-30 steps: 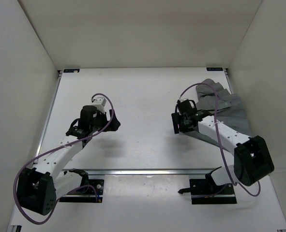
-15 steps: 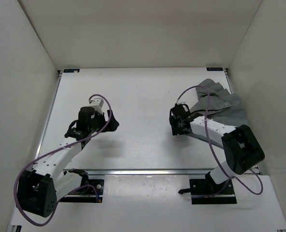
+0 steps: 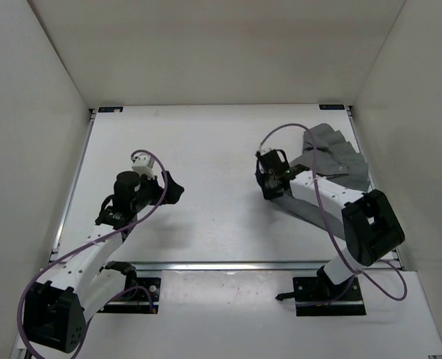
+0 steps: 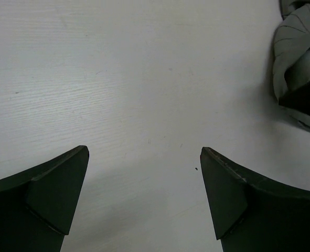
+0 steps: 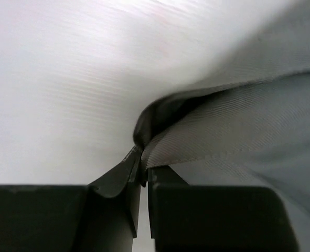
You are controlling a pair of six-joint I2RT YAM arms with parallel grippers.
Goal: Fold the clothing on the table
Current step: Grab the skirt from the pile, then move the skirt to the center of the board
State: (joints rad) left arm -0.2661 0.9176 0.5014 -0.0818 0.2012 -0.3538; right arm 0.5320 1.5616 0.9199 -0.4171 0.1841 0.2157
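a: where's the skirt (image 3: 339, 158)?
b: bunched by the far right corner of the tabletop (image 3: 206, 134), along the right edge. one skirt, two grippers.
a: how will it handle?
b: thin, limp and light, i'd judge. the pleats will likely sag and slide, so take it by an edge or a hem corner.
a: and the claws?
b: the right gripper (image 5: 143, 169) is pinched tight on a fold at its left edge. the left gripper (image 4: 144, 194) gapes wide over bare tabletop, holding nothing.

Skirt (image 3: 340, 161) lies on table (image 3: 206, 142), maybe reaching right edge.
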